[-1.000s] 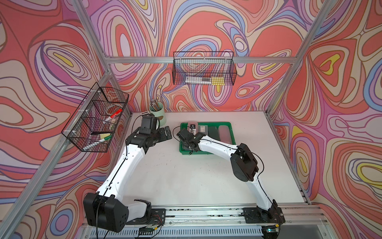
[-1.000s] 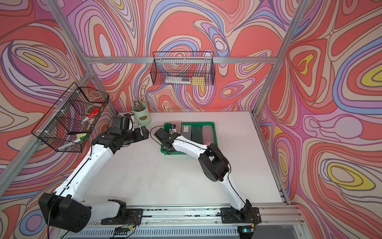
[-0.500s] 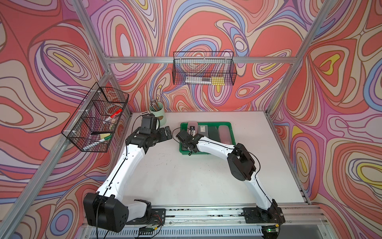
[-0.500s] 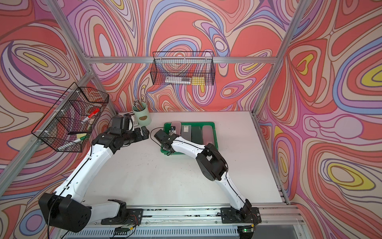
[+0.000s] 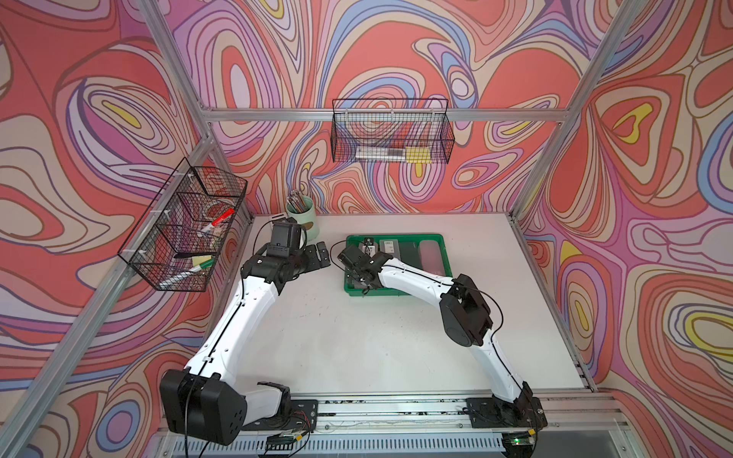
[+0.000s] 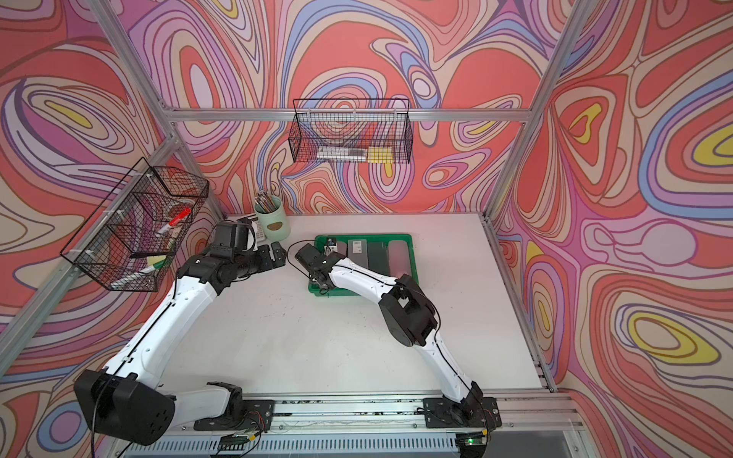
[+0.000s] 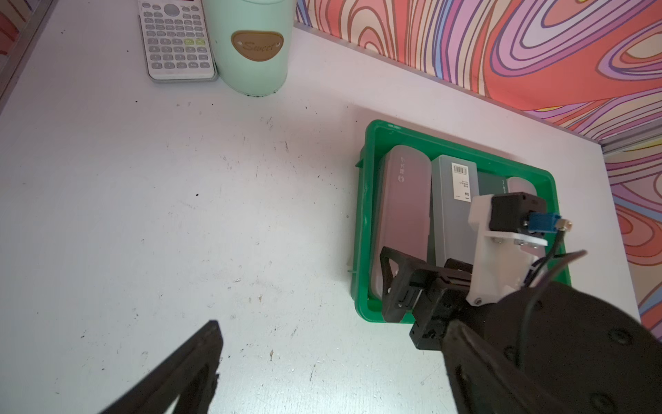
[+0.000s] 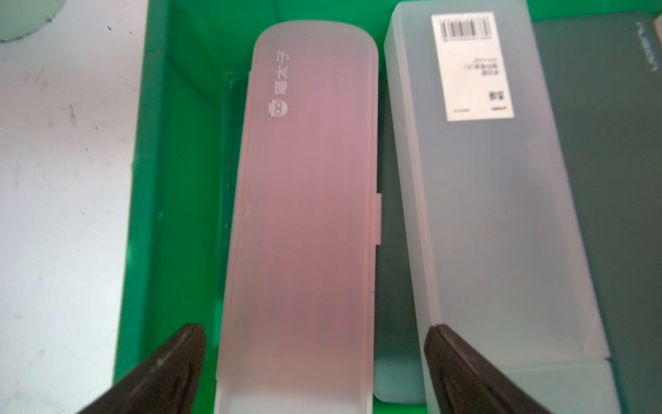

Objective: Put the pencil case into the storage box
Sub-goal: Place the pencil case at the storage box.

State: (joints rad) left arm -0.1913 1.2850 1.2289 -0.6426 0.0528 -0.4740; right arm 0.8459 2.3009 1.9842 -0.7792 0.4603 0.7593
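Pencil case (image 8: 304,215), frosted pink, is seen lying flat in the storage box (image 8: 168,179), in the place nearest the box's left wall.

On the left wall a wire basket (image 5: 166,273) is hung, with markers in it; at the rear left corner of the worktop (image 5: 357,349) a calculator (image 7: 175,39) is laid just beside a pale green cup (image 7: 250,53) filled with pens; the left gripper (image 5: 319,253) is held near that cup, jaws apart and nothing between them.

Further right, near the worktop's rear edge, the green box is set; four cases are packed in it side by side: the pink one, a grey case (image 8: 483,179) with a barcode label, a dark green case (image 8: 627,179) and a second pink case (image 5: 431,257).

The right gripper (image 8: 315,333) is poised over the near end of the pencil case, jaws spread wide, one finger either side and no grip made; the finger toward the grey case appears to overlap that case's edge, though contact cannot be judged.

Above the box a rear basket (image 5: 390,119) is hung on the back wall.
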